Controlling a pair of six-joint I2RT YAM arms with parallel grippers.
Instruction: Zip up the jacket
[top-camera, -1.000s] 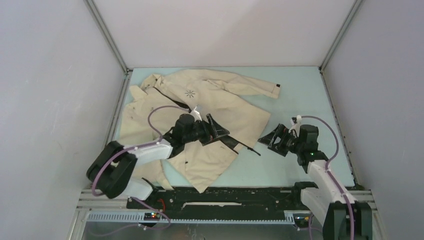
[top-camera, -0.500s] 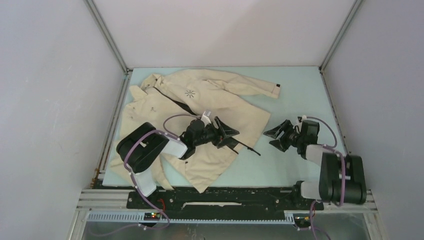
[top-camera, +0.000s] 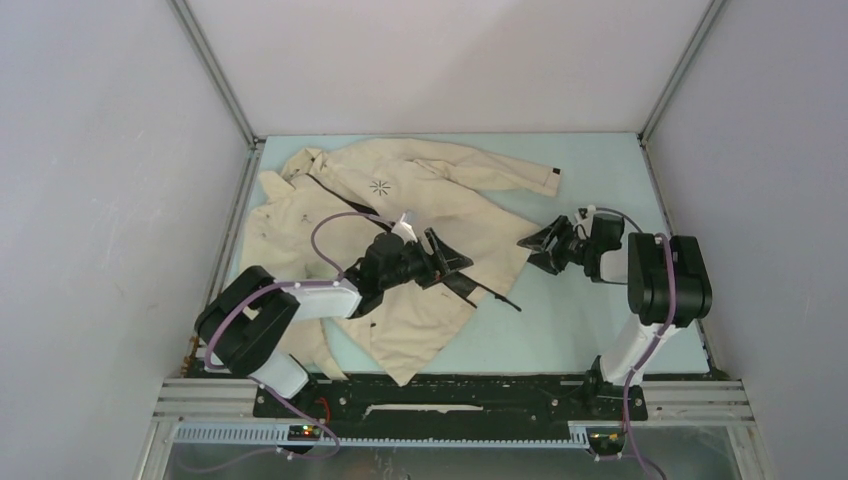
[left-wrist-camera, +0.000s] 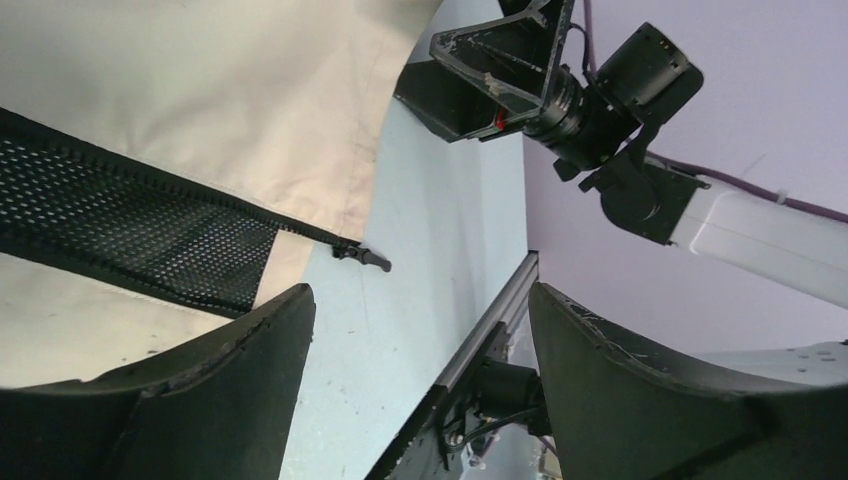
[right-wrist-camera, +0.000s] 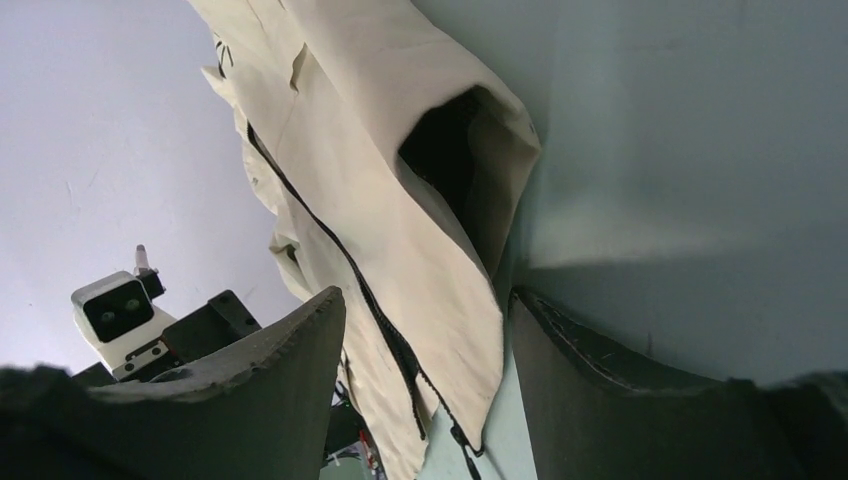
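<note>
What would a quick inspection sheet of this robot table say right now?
Surface: pale blue table, jacket covering its left part.
Job's things: beige jacket spread out; zipper undone at the lower front, its end on the table.
Clutter: nothing seen.
Grippers: left gripper open over the jacket's lower front; right gripper open at its right edge; neither holds anything.
Cables: purple cables in loose loops, left and right.
Surroundings: grey walls, metal frame posts.

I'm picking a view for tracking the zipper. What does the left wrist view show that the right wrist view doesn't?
Only the left wrist: the black lining with its mesh texture. Only the right wrist: the zipper in its long run, a dark fabric opening, and the left arm's white camera. Both: the beige jacket, the zipper's lower end and the table.
</note>
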